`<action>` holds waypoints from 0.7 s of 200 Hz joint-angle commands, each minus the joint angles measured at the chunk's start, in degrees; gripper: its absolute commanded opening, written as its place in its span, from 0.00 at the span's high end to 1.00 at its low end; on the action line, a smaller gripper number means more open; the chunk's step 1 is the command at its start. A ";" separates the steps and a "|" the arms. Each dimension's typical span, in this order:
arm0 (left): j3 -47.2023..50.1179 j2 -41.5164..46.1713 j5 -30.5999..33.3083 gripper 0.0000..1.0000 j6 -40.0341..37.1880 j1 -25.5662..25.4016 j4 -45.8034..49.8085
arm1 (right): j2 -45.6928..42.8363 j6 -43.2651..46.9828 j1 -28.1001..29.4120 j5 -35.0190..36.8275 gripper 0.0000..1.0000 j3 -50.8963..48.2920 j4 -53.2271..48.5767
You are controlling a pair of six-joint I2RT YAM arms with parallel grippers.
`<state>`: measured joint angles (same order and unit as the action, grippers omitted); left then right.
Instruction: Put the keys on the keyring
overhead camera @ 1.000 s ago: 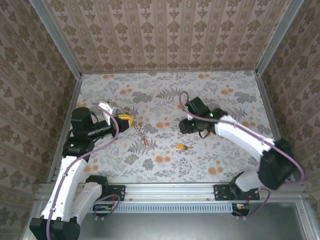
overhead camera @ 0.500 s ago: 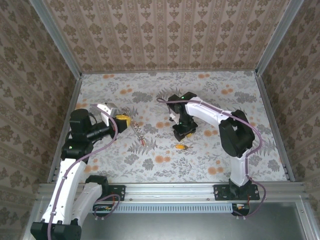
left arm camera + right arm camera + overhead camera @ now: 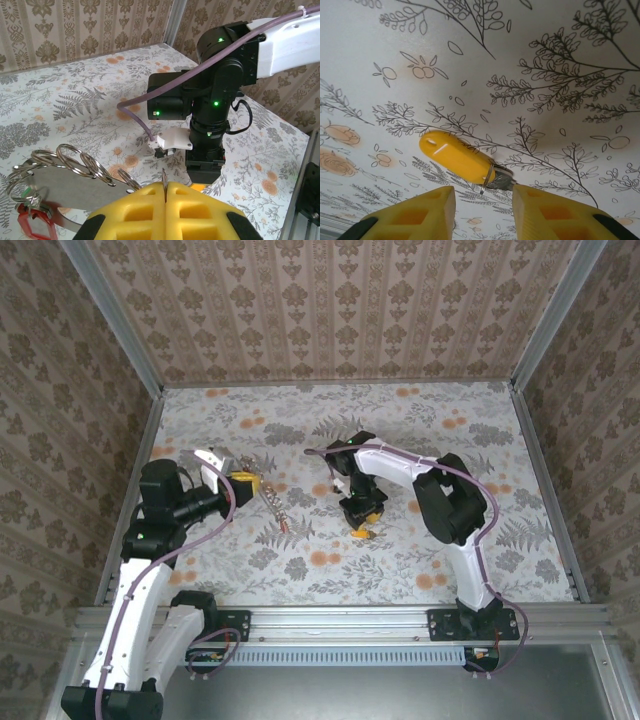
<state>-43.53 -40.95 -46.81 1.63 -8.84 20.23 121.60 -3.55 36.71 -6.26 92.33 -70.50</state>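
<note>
**Lining Up the Pick**

Hovering the right gripper with fingers spread, pinching nothing. Lying flat just beneath and ahead of that gripper: the yellow-tagged key, running its long axis slantwise, pointing the metal end toward the gap and the tag away. Pinching the keyring between pressed-together pads of the left gripper, well to the left of the right gripper, leaving the right arm far nearer. Counting one loose key, one red tag, two grippers.

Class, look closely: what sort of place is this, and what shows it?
Probably a robot test booth, not a home: wallpapered panels in a metal frame, two robot arms bolted to a rail.
</note>
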 commanded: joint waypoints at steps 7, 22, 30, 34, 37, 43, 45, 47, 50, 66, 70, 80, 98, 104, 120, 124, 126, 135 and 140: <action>-1.87 1.20 -0.53 1.00 -1.28 0.58 -0.93 | 2.17 1.39 0.25 1.41 0.66 1.64 -1.37; -1.84 1.22 -0.59 1.00 -1.27 0.70 -1.00 | 2.40 1.69 0.27 1.77 0.66 1.71 -1.68; -1.90 1.28 -0.72 1.00 -1.27 0.69 -1.03 | 2.63 1.92 0.21 1.72 0.67 1.84 -1.91; -1.91 1.31 -0.66 1.00 -1.28 0.71 -1.03 | 2.69 2.02 0.21 1.78 0.68 1.88 -2.03; -1.84 1.31 -0.72 1.00 -1.28 0.68 -1.05 | 2.82 2.10 0.21 1.78 0.68 1.88 -1.98; -1.90 1.31 -0.70 1.00 -1.28 0.67 -1.03 | 2.94 2.18 0.21 1.68 0.69 1.88 -2.06; -1.89 1.31 -0.71 1.00 -1.28 0.67 -1.04 | 2.94 2.20 0.21 1.69 0.69 1.91 -2.09; -1.84 1.31 -0.71 1.00 -1.25 0.69 -1.02 | 3.07 2.22 0.21 1.69 0.70 1.82 -2.05; -1.89 1.31 -0.66 1.00 -1.27 0.67 -1.03 | 3.08 2.19 0.21 1.69 0.70 1.80 -2.05; -1.91 1.27 -0.76 1.00 -1.35 0.67 -0.99 | 3.42 2.31 0.12 1.65 0.73 1.80 -1.95; -1.90 1.31 -0.75 1.00 -1.36 0.67 -1.00 | 3.46 2.32 0.14 1.69 0.74 1.75 -1.92; -1.91 1.41 -0.74 1.00 -1.36 0.67 -1.06 | 3.53 2.32 0.12 1.69 0.76 1.79 -1.91; -1.90 1.40 -0.90 1.00 -1.35 0.68 -1.07 | 3.75 2.54 0.05 1.69 0.78 1.78 -2.12; -1.89 1.48 -0.92 1.00 -1.36 0.68 -1.08 | 3.74 2.58 0.03 1.76 0.78 1.62 -2.14; -1.83 1.53 -1.00 1.00 -1.36 0.79 -1.14 | 3.64 2.65 0.03 1.86 0.79 1.62 -2.27; -1.82 1.55 -0.97 1.00 -1.36 0.78 -1.07 | 3.57 2.59 0.03 1.86 0.79 1.62 -2.32; -1.89 1.53 -0.93 1.00 -1.36 0.81 -1.07 | 3.58 2.65 0.03 1.86 0.79 1.62 -2.35; -1.86 1.49 -1.00 1.00 -1.36 0.80 -1.08 | 3.47 2.75 0.03 1.94 0.80 1.56 -2.48; -1.89 1.49 -1.01 1.00 -1.37 0.78 -1.07 | 3.39 2.77 0.03 1.95 0.80 1.53 -2.54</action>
<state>-43.55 -40.69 -46.85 1.63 -8.51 20.23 124.57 -1.63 36.69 -5.82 92.84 -70.61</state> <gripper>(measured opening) 0.042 0.206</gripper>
